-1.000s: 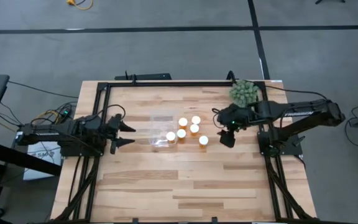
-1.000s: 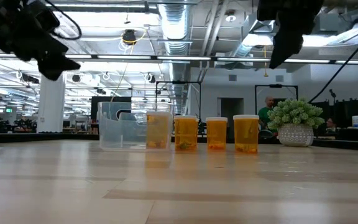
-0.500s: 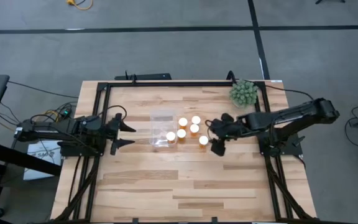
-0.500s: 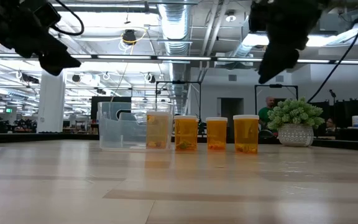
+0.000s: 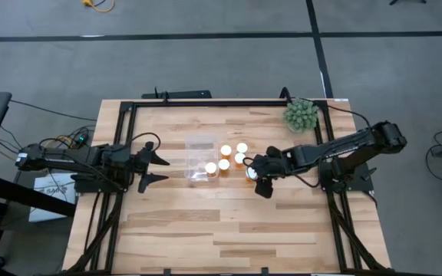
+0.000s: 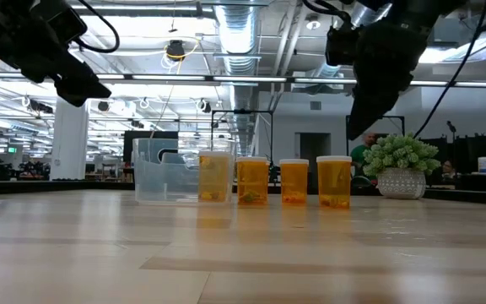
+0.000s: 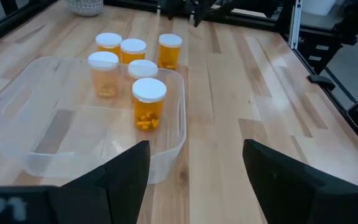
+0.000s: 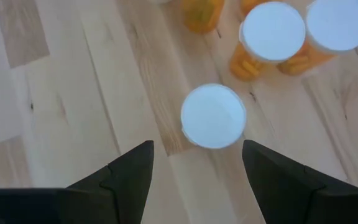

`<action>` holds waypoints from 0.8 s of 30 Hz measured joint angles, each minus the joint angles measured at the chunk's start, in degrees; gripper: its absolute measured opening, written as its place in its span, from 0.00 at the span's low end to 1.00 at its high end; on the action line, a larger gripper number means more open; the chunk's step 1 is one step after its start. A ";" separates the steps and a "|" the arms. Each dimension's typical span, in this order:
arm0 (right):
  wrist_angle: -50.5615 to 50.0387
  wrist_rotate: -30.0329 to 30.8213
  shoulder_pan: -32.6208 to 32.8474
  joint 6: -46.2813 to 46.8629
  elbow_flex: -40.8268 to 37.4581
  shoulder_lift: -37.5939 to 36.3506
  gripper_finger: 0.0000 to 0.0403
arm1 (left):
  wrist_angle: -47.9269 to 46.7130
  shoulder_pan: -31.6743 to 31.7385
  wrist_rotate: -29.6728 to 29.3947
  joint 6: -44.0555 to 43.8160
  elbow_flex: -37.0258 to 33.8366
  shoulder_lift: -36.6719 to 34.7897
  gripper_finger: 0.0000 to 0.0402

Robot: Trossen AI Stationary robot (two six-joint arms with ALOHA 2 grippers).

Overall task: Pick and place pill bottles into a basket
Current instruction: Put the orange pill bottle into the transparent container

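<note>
Six orange pill bottles with white caps stand upright on the wooden table. One bottle (image 5: 211,168) stands inside the clear basket (image 5: 199,146); the other five stand in a cluster just right of it. My right gripper (image 5: 258,177) is open and hangs above the rightmost bottle (image 5: 250,173), whose cap (image 8: 213,116) shows just ahead of the two fingers in the right wrist view. In the low view this gripper (image 6: 363,114) is only a little above that bottle (image 6: 334,181). My left gripper (image 5: 166,169) is open and empty, raised left of the basket (image 7: 36,162).
A green spiky potted plant (image 5: 300,114) stands at the far right of the table. A black frame (image 5: 229,103) runs along the table's far and side edges. Bare wood lies between the bottles and the near edge (image 5: 229,230).
My right gripper has gone from beside the plant toward the table's left, to above the rightmost bottle, and has come down somewhat. The bottles and the basket have stayed where they were.
</note>
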 joint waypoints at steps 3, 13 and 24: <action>0.01 1.15 0.00 -1.23 0.00 0.00 0.60 | 0.01 0.00 0.00 -0.02 0.00 0.00 0.62; 0.38 0.96 -2.17 -2.77 0.02 0.00 0.60 | 0.00 0.00 0.00 -0.80 0.00 0.00 0.62; 4.51 -3.47 -3.11 -7.32 0.09 3.05 0.60 | -0.05 0.00 -0.02 -1.07 0.00 0.00 0.62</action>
